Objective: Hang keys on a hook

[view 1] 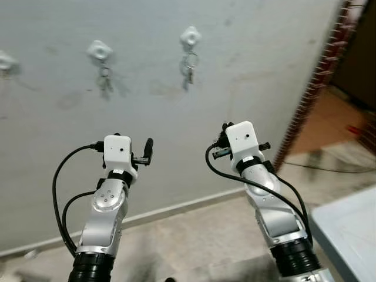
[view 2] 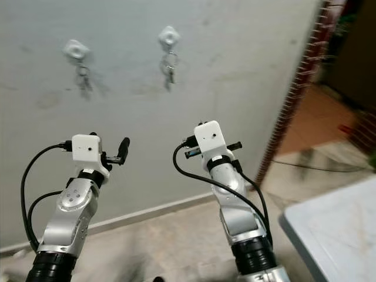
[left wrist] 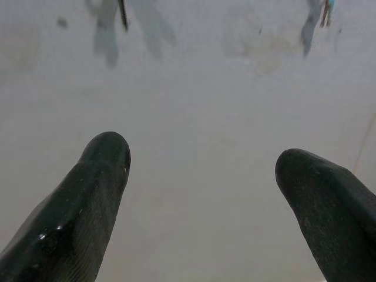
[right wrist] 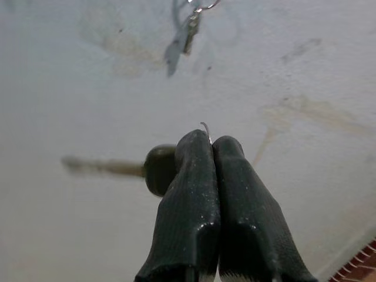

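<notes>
Nearest us, left gripper gapes wide, empty. Right gripper pinched tight, a thin wire peeking out. Keys hang far on the right hook; light, jangly, best taken by the ring.

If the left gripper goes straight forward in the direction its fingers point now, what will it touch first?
Probably the bare grey plaster wall. The open left gripper points at it, below the two small metal key bunches hanging from white hooks. Nothing lies between, though depth is unclear.

Bare wall between grippers and hooks (keys hang there).
</notes>
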Robot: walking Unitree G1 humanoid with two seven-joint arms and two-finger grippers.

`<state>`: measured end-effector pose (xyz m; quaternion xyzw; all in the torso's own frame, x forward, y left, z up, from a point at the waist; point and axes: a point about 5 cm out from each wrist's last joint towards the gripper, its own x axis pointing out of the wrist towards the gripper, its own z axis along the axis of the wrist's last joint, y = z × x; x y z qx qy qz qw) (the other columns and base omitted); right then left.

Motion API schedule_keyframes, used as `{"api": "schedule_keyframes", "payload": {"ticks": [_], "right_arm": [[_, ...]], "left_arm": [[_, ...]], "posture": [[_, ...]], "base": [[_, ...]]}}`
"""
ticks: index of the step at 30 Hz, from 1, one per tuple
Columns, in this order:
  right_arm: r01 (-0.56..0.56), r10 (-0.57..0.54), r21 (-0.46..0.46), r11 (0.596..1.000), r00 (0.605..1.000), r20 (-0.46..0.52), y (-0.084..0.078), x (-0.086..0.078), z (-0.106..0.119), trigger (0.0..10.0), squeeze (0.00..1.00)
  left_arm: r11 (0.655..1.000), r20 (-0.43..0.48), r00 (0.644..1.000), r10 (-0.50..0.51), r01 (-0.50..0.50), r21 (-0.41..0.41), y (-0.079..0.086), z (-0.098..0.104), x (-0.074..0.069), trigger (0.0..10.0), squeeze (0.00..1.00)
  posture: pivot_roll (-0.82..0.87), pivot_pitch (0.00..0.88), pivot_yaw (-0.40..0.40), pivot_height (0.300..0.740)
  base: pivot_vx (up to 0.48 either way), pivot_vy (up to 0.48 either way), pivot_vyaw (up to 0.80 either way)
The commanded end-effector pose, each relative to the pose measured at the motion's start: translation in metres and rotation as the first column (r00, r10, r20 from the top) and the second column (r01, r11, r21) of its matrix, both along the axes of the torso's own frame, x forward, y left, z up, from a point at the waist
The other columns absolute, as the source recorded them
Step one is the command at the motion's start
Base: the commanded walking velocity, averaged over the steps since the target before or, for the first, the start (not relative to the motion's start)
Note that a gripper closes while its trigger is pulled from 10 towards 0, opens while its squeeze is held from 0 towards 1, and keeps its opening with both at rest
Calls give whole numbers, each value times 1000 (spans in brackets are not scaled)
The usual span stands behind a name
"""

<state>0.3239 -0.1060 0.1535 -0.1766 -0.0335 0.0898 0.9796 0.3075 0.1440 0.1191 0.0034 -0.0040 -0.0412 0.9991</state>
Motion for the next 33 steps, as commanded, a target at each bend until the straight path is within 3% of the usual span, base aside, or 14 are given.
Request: {"api": "schedule_keyframes", "payload": {"ticks": [1,15,22,33], "right_arm": [[-15,14,12,1000,1000,19,2,2,6,10000,0],[-57,57,17,998,998,31,10,1,9,10000,0],[-51,50,30,998,998,27,9,0,8,10000,0],[-58,58,32,998,998,24,9,0,8,10000,0]], "left_arm": [[1000,-11,1000,-12,12,12,0,-2,-1,10000,0],[1000,-47,999,-12,11,-9,-3,-9,-5,10000,0],[1000,-54,999,-7,6,-15,0,-9,-4,10000,0],[1000,-68,998,-2,0,-27,-1,-11,-4,10000,0]], "posture": [[-10,37,17,740],[-16,46,14,740],[-16,47,17,740],[-17,50,14,740]], "base": [[0,0,800],[0,0,786],[0,0,0],[0,326,0]]}}
